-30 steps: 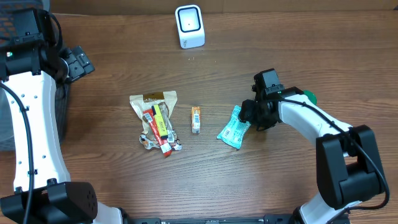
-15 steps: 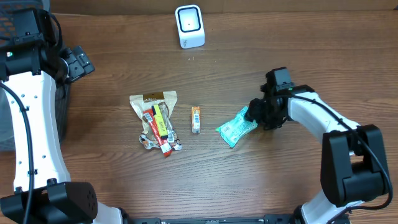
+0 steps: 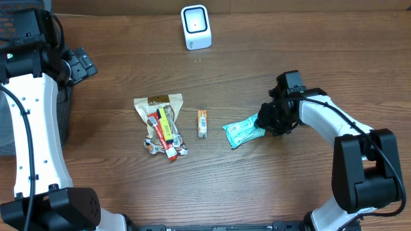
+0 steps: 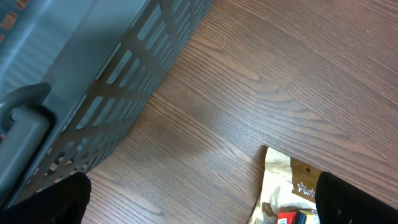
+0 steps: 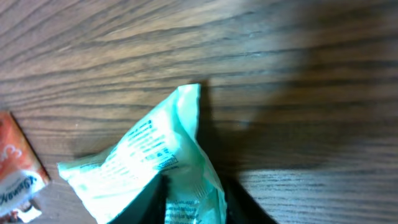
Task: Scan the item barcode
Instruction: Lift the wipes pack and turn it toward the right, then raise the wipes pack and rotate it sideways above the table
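Note:
A mint-green snack packet (image 3: 243,133) lies on the wooden table right of centre. My right gripper (image 3: 264,123) sits low at its right end. In the right wrist view the packet (image 5: 149,155) fills the lower left and my right gripper (image 5: 193,208) is closing around a raised fold of it with two dark fingers (image 5: 245,208). The white barcode scanner (image 3: 195,27) stands at the far edge, well apart from the packet. My left gripper (image 3: 80,64) hovers open at the far left, and its wrist view shows the left gripper (image 4: 205,199) holding nothing.
A small orange bar (image 3: 202,123) lies just left of the packet, and its end shows as an orange bar (image 5: 15,171) in the right wrist view. A pile of snack packs (image 3: 160,125) lies further left. A grey slatted basket (image 4: 74,74) stands by the left arm.
My right gripper shifted slightly rightward and its jaws narrowed onto the green packet, which swung flatter and stretched out to the left. The left arm stayed still.

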You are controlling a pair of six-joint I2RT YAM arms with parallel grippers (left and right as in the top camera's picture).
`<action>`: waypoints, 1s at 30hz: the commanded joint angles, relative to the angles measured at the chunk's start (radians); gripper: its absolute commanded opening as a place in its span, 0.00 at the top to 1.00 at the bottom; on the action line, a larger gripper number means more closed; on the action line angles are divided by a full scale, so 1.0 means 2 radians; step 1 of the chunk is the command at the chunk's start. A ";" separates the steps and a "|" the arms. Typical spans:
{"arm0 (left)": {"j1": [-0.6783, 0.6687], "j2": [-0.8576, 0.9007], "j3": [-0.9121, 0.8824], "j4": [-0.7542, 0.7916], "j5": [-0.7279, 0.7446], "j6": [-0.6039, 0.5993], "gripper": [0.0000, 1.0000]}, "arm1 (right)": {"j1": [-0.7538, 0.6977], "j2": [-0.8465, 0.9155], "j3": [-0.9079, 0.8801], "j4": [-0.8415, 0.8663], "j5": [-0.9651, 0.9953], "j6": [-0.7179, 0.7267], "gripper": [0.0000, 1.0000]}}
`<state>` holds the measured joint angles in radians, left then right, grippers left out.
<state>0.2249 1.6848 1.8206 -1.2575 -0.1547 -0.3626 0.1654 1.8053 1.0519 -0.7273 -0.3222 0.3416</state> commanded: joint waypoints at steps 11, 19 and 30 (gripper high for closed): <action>0.001 -0.009 0.010 0.001 -0.006 0.006 0.00 | 0.001 -0.004 -0.032 0.020 -0.013 -0.001 0.96; 0.001 -0.009 0.010 0.001 -0.006 0.006 0.00 | -0.033 -0.053 -0.018 0.001 -0.252 -0.150 0.96; 0.001 -0.009 0.010 0.001 -0.006 0.006 0.00 | -0.038 -0.183 -0.018 -0.035 -0.285 -0.173 0.96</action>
<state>0.2249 1.6848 1.8206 -1.2575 -0.1547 -0.3626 0.0921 1.5051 1.0187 -0.7986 -0.8505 0.0120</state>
